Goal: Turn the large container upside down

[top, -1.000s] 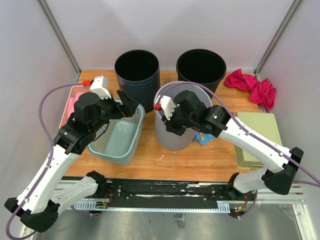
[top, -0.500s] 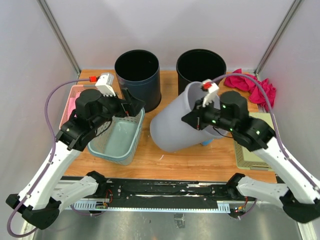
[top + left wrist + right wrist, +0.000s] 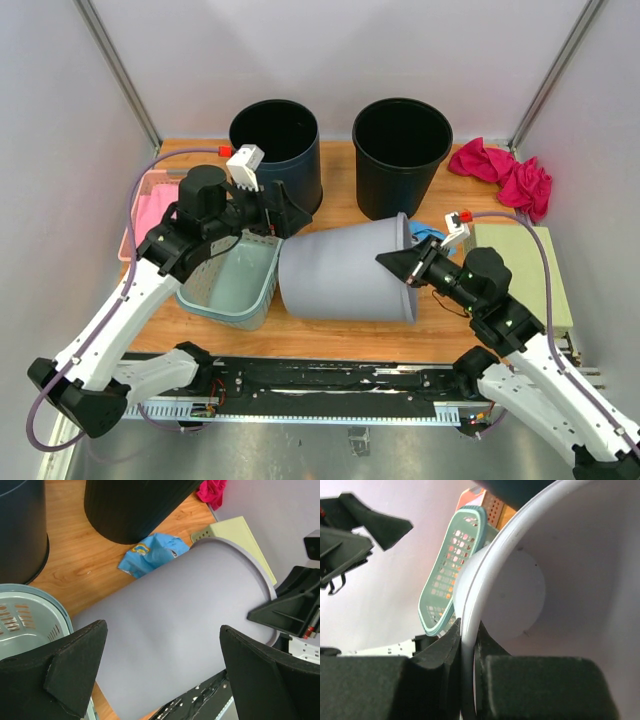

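Top external view: the large container (image 3: 345, 275) lies on its side on the table (image 3: 340, 335). Its open mouth faces my right gripper (image 3: 402, 266) and its closed base faces my left gripper (image 3: 283, 216). The right gripper is clamped on the rim at the mouth. The left gripper is spread wide and holds nothing. It hangs just above the base end of the container wall, and I cannot tell from here whether it touches. A teal basket (image 3: 232, 290) sits below the left gripper, right beside the container's base.

Left wrist view: my two fingers (image 3: 75, 665) stand far apart at the picture's lower corners. The grey wall of the large container (image 3: 175, 625) lies directly ahead, across the gap between them. No contact shows. A blue packet (image 3: 152, 552) lies on the table beyond the container, on its far side from this gripper.

Right wrist view: my right gripper (image 3: 467, 645) pinches the thin white rim, with one finger inside the mouth and one outside. The container's round base shows deep inside, ahead of the fingers. The teal basket (image 3: 447, 580) shows beyond the rim.

Progress, as I judge it: the inversion is about half done. The container is tipped over but not yet mouth-down. Remaining steps:
1. Carry the rim on round.
2. Bring the base up.
3. Seat the mouth on the table.
4. Release the rim.
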Controlling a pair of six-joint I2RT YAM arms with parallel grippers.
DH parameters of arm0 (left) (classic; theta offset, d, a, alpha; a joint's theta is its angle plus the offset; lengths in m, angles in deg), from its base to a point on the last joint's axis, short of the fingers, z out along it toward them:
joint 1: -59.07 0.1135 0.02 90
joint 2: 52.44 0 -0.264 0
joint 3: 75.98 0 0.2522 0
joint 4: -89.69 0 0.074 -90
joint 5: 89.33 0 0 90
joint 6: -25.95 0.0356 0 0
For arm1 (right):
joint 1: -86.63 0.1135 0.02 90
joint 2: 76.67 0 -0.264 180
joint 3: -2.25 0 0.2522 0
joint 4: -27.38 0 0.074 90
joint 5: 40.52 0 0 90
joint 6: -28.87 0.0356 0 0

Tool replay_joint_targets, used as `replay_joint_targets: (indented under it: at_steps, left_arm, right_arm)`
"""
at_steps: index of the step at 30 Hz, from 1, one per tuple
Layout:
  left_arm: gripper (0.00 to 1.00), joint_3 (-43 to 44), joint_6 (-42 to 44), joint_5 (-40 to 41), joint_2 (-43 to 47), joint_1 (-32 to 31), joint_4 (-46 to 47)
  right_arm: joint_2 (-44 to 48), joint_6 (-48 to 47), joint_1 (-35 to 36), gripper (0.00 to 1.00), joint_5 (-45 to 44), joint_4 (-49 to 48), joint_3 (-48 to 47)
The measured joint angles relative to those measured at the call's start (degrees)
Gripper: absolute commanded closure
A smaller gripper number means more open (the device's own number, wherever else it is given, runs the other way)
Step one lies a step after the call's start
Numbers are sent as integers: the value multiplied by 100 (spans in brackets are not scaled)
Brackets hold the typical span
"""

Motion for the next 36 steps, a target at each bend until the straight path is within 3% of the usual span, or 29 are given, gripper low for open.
replay_joint_targets:
  at_steps: [5,9,21,31,36]
  left_arm:
    - [1,-2,20,-20,-24,0,0]
    - [1,-59,42,-24,-17,-7,4]
    - [1,-833,151,756,42,-682,-310]
    - [1,-1567,-573,643,175,-874,-184]
    - [1,-1777,-973,46,170,-874,278]
  right_arm:
    - [369,470,-391,57,-142,293,437]
    - [393,304,-459,48,-319,1025,363]
    - [302,-896,-461,43,-1067,2857,-715]
    - [304,-1060,-461,42,-1296,2981,-769]
    - [306,-1082,-461,43,-1360,2983,-769]
